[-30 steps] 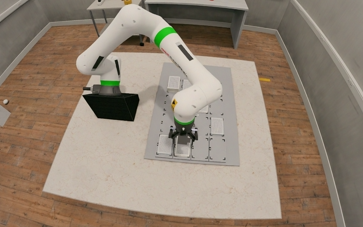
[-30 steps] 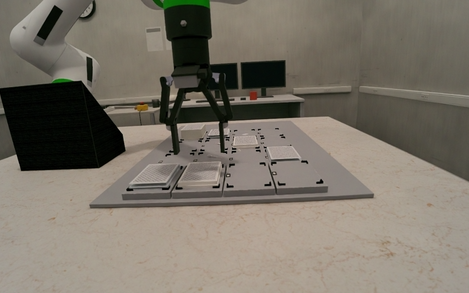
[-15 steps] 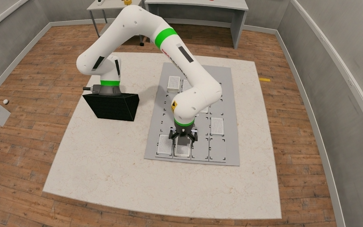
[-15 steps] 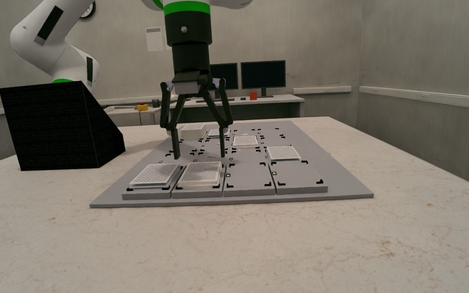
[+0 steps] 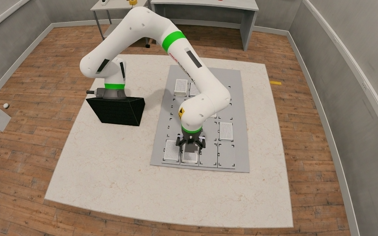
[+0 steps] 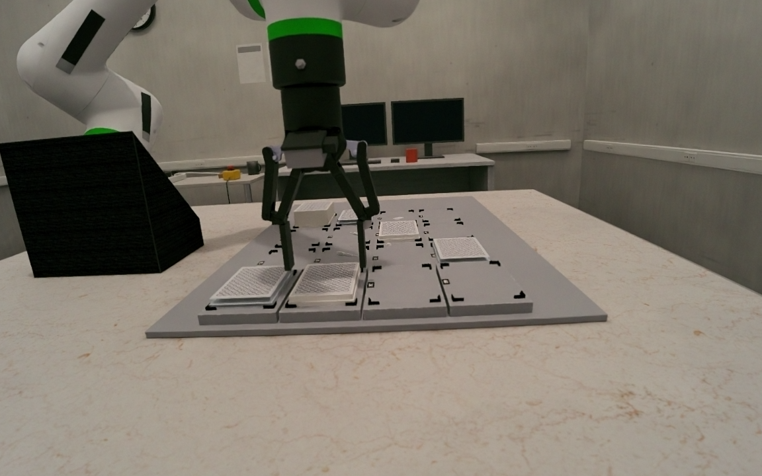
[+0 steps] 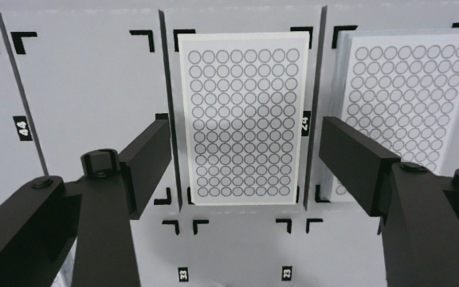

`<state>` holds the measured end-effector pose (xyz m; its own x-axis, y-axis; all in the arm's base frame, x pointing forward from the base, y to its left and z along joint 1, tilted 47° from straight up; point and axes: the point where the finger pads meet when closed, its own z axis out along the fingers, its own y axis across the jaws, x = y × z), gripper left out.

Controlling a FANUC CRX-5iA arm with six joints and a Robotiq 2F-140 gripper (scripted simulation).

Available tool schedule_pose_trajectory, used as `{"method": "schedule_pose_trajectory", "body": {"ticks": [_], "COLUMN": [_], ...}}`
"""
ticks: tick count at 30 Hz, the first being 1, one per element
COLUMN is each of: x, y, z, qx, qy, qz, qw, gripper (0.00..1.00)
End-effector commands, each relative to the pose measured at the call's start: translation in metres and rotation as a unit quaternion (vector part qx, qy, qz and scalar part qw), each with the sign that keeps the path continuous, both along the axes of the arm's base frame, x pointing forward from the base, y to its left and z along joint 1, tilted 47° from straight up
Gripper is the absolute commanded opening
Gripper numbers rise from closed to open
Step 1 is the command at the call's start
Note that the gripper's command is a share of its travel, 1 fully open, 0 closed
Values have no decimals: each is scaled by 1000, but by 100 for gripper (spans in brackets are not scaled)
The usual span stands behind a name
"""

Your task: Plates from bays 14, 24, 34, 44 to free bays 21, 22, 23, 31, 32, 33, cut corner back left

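Five white plates, one deep-well block, two monitors — both dark, one pincer

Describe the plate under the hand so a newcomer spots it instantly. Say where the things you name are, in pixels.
On the pale table (image 5: 111,176) (image 6: 372,402), find the big grey board (image 5: 241,131) (image 6: 555,301) (image 7: 237,247). Its raised row (image 5: 225,155) (image 6: 490,289) (image 7: 86,80) holds two plates; choose the cream-rimmed plate (image 5: 189,157) (image 6: 324,281) (image 7: 243,119) marked 24, beneath the hand (image 5: 190,149) (image 6: 325,269) (image 7: 245,138). The neighbouring plate (image 5: 172,150) (image 6: 251,283) (image 7: 409,96) has a bluish rim.

The dark pincer hangs open above the near plate, its tips spread to either side.
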<state>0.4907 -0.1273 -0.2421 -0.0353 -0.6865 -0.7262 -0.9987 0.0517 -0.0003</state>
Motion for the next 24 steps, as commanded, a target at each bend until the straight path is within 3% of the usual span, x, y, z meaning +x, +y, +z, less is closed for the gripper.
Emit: {"method": "schedule_pose_trajectory", "body": {"ticks": [1,24], "x": [1,1], "y": [2,4], "z": [-3,-5], "qx": [-1,-1], "qy": [-1,-1], "qz": [0,0], "qw": [1000,1000], "gripper": [70,70]}}
